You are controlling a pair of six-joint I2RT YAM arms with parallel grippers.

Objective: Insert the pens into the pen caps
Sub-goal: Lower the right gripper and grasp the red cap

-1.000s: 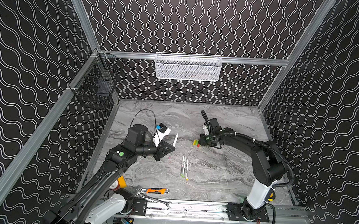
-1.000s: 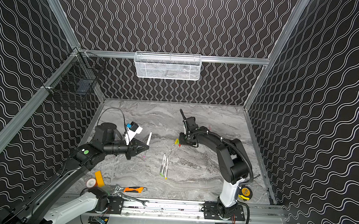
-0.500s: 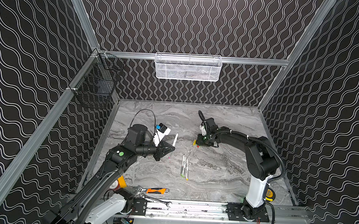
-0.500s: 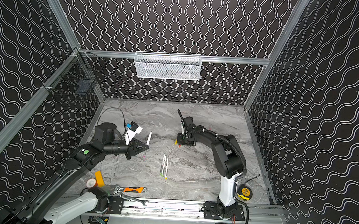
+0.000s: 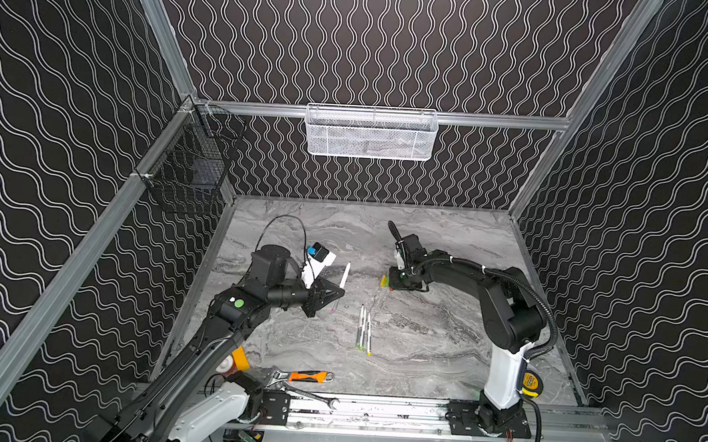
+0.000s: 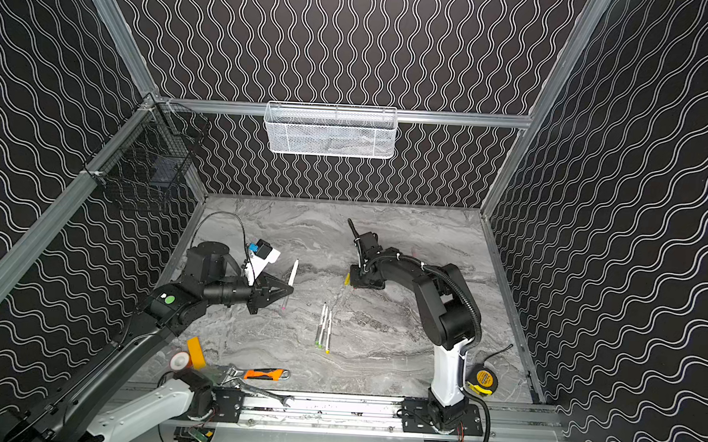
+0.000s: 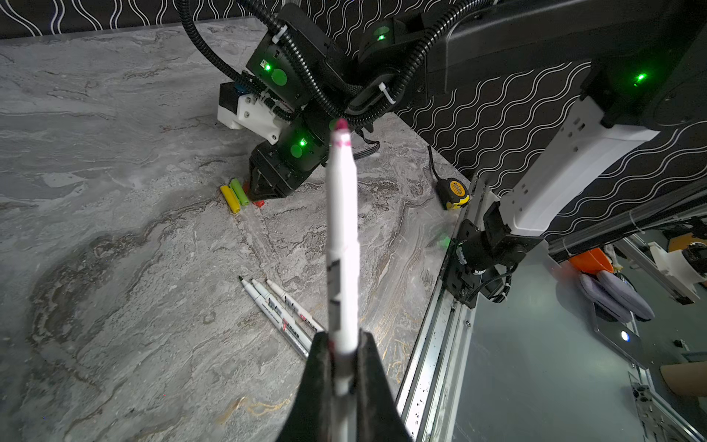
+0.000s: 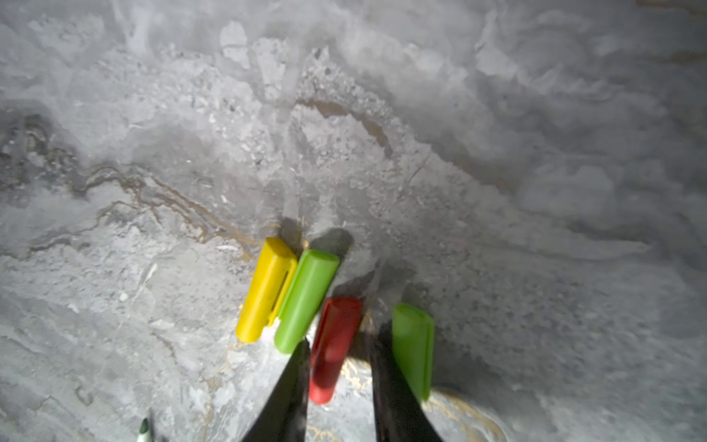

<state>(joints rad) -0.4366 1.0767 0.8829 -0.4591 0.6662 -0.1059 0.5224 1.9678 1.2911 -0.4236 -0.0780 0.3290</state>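
Observation:
My left gripper (image 5: 332, 290) (image 7: 343, 344) is shut on a white pen (image 7: 341, 214) with a pink-red tip, held above the table at the left. Three more pens (image 5: 363, 328) (image 6: 324, 326) lie side by side at mid-table. The pen caps lie in a cluster: yellow (image 8: 266, 289), lime green (image 8: 306, 300), red (image 8: 336, 344) and a second lime green (image 8: 413, 352). My right gripper (image 8: 339, 338) (image 5: 399, 284) is down at the table with its jaws either side of the red cap. One finger (image 8: 296, 371) touches the cap and a gap shows at the other, so it is open.
An orange-handled wrench (image 5: 309, 376) and a steel spanner (image 5: 310, 394) lie by the front rail. A yellow tape measure (image 6: 483, 378) sits at the right arm's base, a tape roll (image 6: 180, 360) at front left. A white mesh basket (image 5: 371, 131) and a black wire basket (image 5: 188, 172) hang on the walls.
The right gripper has shifted left and lowered onto the cap cluster, its jaws narrowing a little around the red cap. The left arm and its pen have not moved.

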